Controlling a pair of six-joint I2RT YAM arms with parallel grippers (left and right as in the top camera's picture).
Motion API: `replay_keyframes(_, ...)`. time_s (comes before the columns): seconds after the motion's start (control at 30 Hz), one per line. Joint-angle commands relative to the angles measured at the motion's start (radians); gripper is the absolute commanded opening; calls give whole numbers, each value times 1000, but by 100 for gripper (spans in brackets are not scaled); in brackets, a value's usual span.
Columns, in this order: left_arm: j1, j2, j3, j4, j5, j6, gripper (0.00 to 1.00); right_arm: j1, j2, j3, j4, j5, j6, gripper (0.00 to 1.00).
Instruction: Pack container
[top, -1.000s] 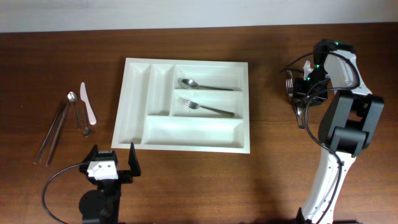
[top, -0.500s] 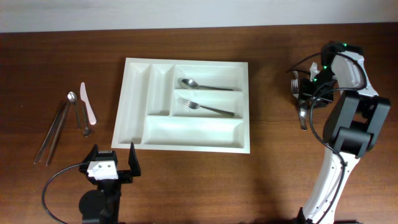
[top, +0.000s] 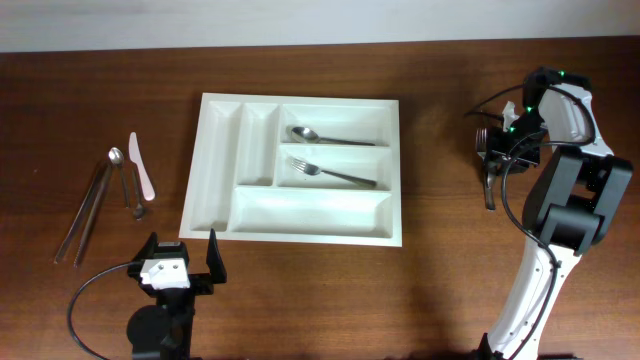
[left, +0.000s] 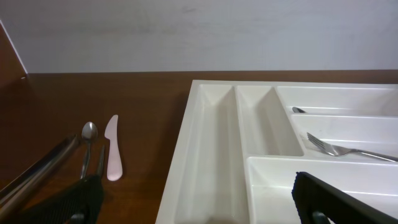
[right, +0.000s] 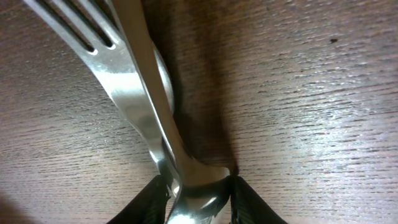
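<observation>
Nearest the arm bases, the left gripper (top: 182, 248) hangs low over the dark brown wooden table (top: 450, 290), jaws spread wide, grasping nothing; its wrist view looks along the table at the tray's far left corner. Just beyond it lies the container, a large white rectangular plastic cutlery tray (top: 310, 212), flat on the table at mid-width. Two narrow upright compartments on its left side, three long horizontal ones to their right. A stainless-steel fork (top: 335, 175) lies in the middle long compartment, tines to the left. A stainless-steel spoon (top: 328, 137) lies in the farthest long one, bowl to the left. Left of the tray and apart from it: long metal tongs (top: 85, 208) lying aslant, a small steel spoon (top: 116, 157), a pale pink plastic knife (top: 141, 168) and a thin dark utensil (top: 136, 195), too small to identify. Well to the right of the tray, at about the depth of its far half, the right gripper (right: 200, 186) is down at table level on a small bundle of steel cutlery (top: 487, 185). In its wrist view both black fingertips (right: 152, 198) are closing around overlapping metal stems, not yet clenched on the bundle. Fork tines (right: 81, 31) show just ahead; which piece they are closing on, cannot tell. At the far table edge, a pale plain wall (left: 186, 31).
</observation>
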Motion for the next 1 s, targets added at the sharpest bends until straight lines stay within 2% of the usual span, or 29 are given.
replay_keyframes(0.0, 6, -6, -6, 2, 8, 8, 99, 6, 17, 24, -2, -13, -3, 33)
replay_keyframes(0.13, 6, -6, -6, 2, 8, 8, 99, 6, 17, 24, -2, -13, -3, 32)
replay_keyframes(0.33, 6, -6, -6, 2, 8, 8, 99, 6, 17, 24, 0, -19, -2, 25)
replay_keyframes(0.97, 6, -6, -6, 2, 8, 8, 99, 6, 16, 143, -34, -40, -3, 24)
